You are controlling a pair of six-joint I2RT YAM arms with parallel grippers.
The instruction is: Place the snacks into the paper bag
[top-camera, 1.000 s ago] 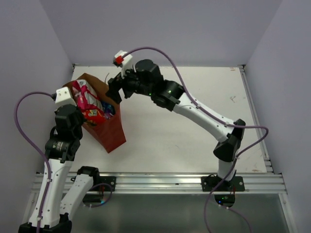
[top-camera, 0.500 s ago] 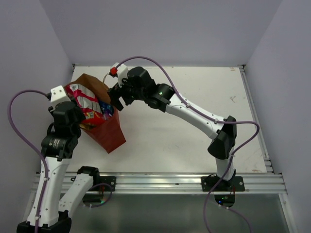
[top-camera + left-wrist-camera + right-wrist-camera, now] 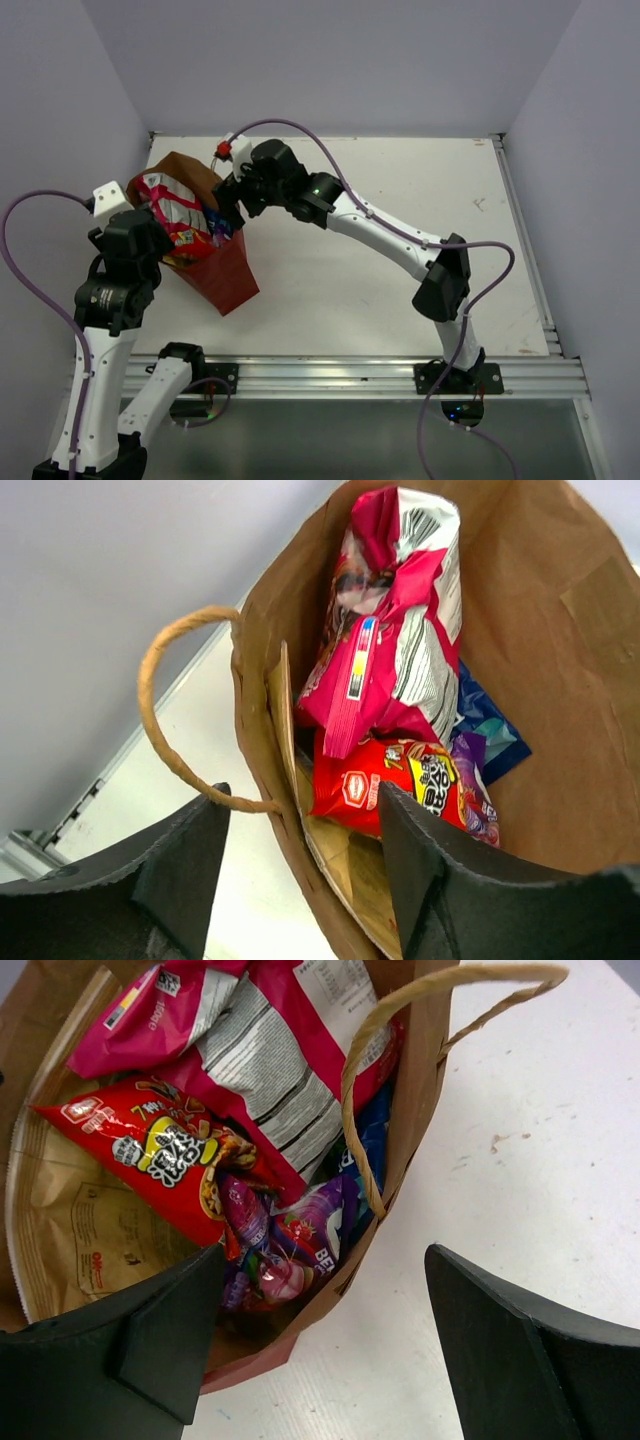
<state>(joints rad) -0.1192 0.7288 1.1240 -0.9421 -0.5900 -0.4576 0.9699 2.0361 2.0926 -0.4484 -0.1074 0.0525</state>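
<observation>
Your paper bag [image 3: 228, 282] stands on the left side of the white table [image 3: 420, 210], mouth open, with the two grippers at its rim, one on each side. Count five packets inside it. The pink-and-silver packet [image 3: 262, 1052] sits highest and stays below the rim. The red packet [image 3: 158, 1150] lies just under it, and the small purple packet [image 3: 300, 1232] is below that. The dark blue packet [image 3: 487, 732] is tucked against the wall, mostly covered. The tan chips bag [image 3: 82, 1242] is pressed flat along the bag's kraft inner side. You can see two string handles: one [image 3: 163, 702] loops out near the left gripper and the other [image 3: 392, 1022] arches over the edge near the right. The left gripper [image 3: 300, 800] has its jaws well apart, with the bag's near wall running up between them and touching neither. The right gripper [image 3: 322, 1255] is likewise spread wide, and the bag's handled edge lies between its fingers without being pinched.
</observation>
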